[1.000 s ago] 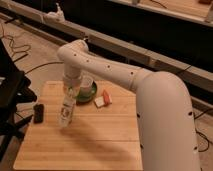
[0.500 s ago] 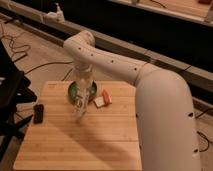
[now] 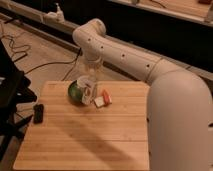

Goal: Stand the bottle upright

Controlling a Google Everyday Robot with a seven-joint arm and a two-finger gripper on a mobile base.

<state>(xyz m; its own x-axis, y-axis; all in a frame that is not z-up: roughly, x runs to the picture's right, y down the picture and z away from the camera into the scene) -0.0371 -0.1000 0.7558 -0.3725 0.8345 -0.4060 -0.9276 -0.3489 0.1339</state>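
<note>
**woodbench_fan:** Where's everything sitting right now? Going front to back.

**arm_watcher:** The front of the bench is bare wood. At mid-left of the frame, near the bench's left edge, there's a small black flat object, well apart from the action. Further back, a bit left of centre, a little white-and-red thing lies on the bench. The hand's fingers are well above the bench surface, and just left of the white-and-red thing is a green round thing. I can't tell if those two touch.

**woodbench_fan:** And the hand?

**arm_watcher:** The hand is above the green round thing, coming down from the big white arm that loops in from the right. Its own fingers run right up into the arm. Honestly I can't tell if the hand is clamped on anything or loose.

**woodbench_fan:** So is the hand upright?

**arm_watcher:** Nearly. Its long axis is close to vertical, with the top leaning slightly right. Behind it all are cables on the floor.
</note>
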